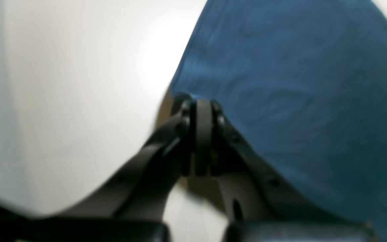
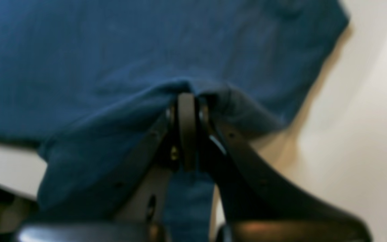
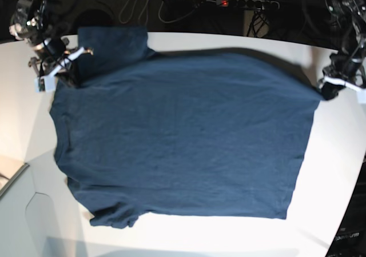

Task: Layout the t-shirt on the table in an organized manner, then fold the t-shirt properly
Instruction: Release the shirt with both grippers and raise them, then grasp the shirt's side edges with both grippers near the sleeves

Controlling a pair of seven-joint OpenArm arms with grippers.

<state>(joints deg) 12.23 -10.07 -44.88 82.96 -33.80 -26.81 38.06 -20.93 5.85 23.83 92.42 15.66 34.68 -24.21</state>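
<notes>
The dark navy t-shirt (image 3: 183,137) lies spread flat across the middle of the white table (image 3: 337,171), its straight hem edge toward the right of the base view and its sleeves toward the left. The right gripper (image 2: 186,101), at the upper left of the base view, is closed, pinching a bunched fold of the t-shirt near the upper sleeve. The left gripper (image 1: 203,107), at the upper right, is closed at the shirt's far hem corner; cloth sits between its jaws. Bare tabletop runs along the bottom and right of the base view.
</notes>
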